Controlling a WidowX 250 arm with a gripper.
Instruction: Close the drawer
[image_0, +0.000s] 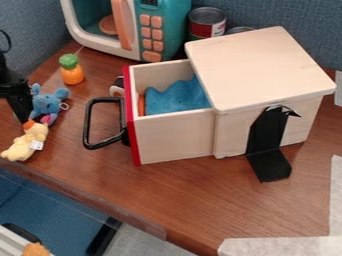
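Observation:
The drawer stands pulled out to the left from a pale wooden box. Its red front carries a black loop handle. A blue cloth and part of an orange item lie inside. At the left edge of the camera view is my black gripper, apart from the handle and to its left, beside the blue plush toy.
A blue plush toy and a yellow plush toy lie left of the handle. Behind them is an orange toy with a green top. A toy microwave and cans stand at the back. A black bracket is at the box's front.

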